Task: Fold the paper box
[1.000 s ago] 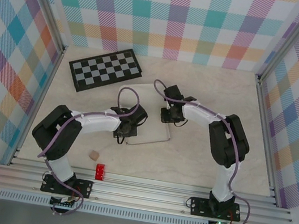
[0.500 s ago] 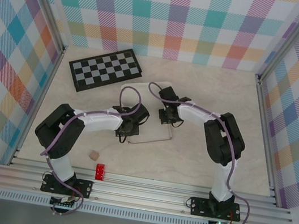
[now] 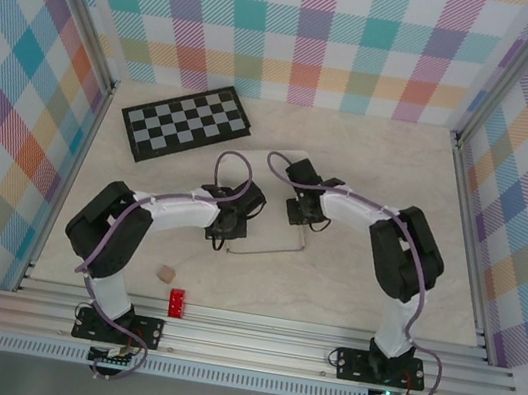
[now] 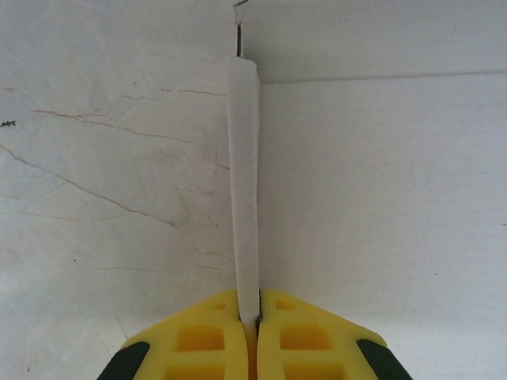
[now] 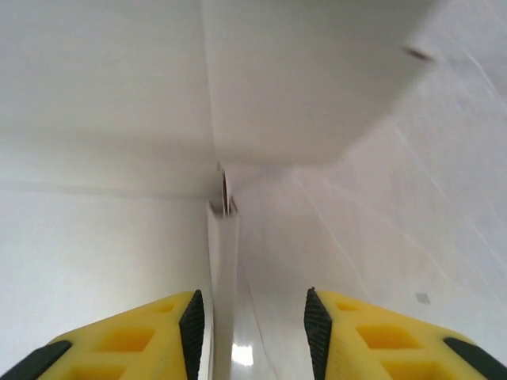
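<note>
The left gripper [image 4: 249,313] was clenched on a thin upright flap [image 4: 243,182] of the paper box [image 3: 270,231], which lay on the table [image 3: 381,166] between the two arms, in front of the checkerboard [image 3: 185,124]. The card looked light, springy at its creases and easy to dent, and it would probably slide on the smooth top. It seemed best pinched at a flap's edge near the fold while the other side was steadied. It was plain white, mostly flat, with scored panels barely distinct from the pale surface. The right gripper [image 5: 253,317] stood released, its fingers [image 5: 192,317] apart around another raised strip [image 5: 224,245].
</note>
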